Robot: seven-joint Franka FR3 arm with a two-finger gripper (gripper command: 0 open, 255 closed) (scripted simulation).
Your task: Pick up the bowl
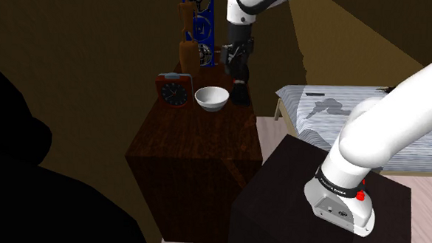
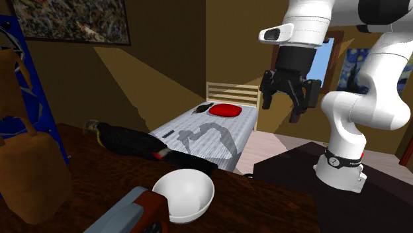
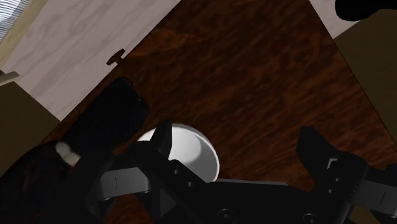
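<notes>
you had one white bowl (image 1: 211,98) on the dark wooden surface (image 1: 191,149), just beside one red-framed clock (image 1: 173,91). your one gripper (image 2: 280,110) hung above the surface, its two fingers spread wide, holding nothing. one long dark object (image 2: 126,140) lay nearby, too dim to name. in the wrist view, a finger hid part of the bowl.

Shoulder view behind stand (image 1: 278,211), over cabinet (image 1: 191,149); second low on cabinet, facing arm (image 2: 345,109); bowl (image 1: 212,98) shared.

Dim room: ochre walls (image 2: 165,53), pale wooden floor (image 2: 263,145), striped bed (image 1: 341,107) with red pillow (image 2: 225,110), dark wooden table (image 1: 191,153), framed painting (image 2: 73,20).
</notes>
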